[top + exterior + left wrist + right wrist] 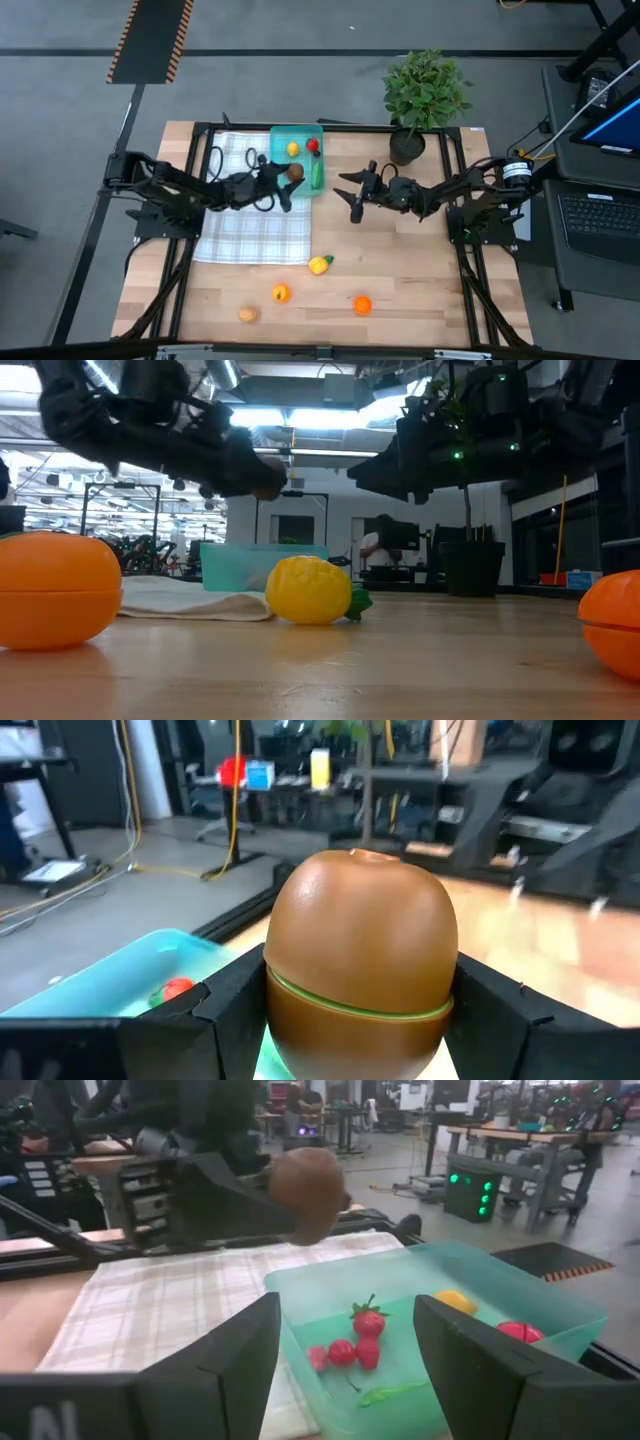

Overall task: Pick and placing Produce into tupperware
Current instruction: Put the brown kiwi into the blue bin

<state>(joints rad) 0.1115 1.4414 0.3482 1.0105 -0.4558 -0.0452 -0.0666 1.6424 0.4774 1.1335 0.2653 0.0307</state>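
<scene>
My left gripper [289, 178] is shut on a brown, egg-shaped produce piece [360, 960] and hovers over the teal tupperware [297, 160], which stands on the white checked cloth [255, 225]. Inside the tupperware lie a strawberry [368, 1325], red cherries [335, 1353], a yellow piece [455, 1300], a red piece [515, 1330] and a green elongated piece [317, 175]. My right gripper [351, 195] is open, holds nothing and waits just right of the tupperware. A yellow piece [319, 265], two orange pieces [281, 293] [362, 305] and a brown one [248, 314] rest on the table. My left gripper pinches the brown piece between its two fingers [235, 1010], one on each side of the piece's lower half [300, 1020]. The fingers come about level from the table's left. The piece is lifted clear, upright, above the tupperware's interior [305, 1195].
A potted green plant [425, 95] stands at the table's far edge, right of the tupperware. Loose produce sits along the near edge, large in the low view [55, 590] [310, 590] [615, 620]. Bare wood [420, 270] lies on the table's right half.
</scene>
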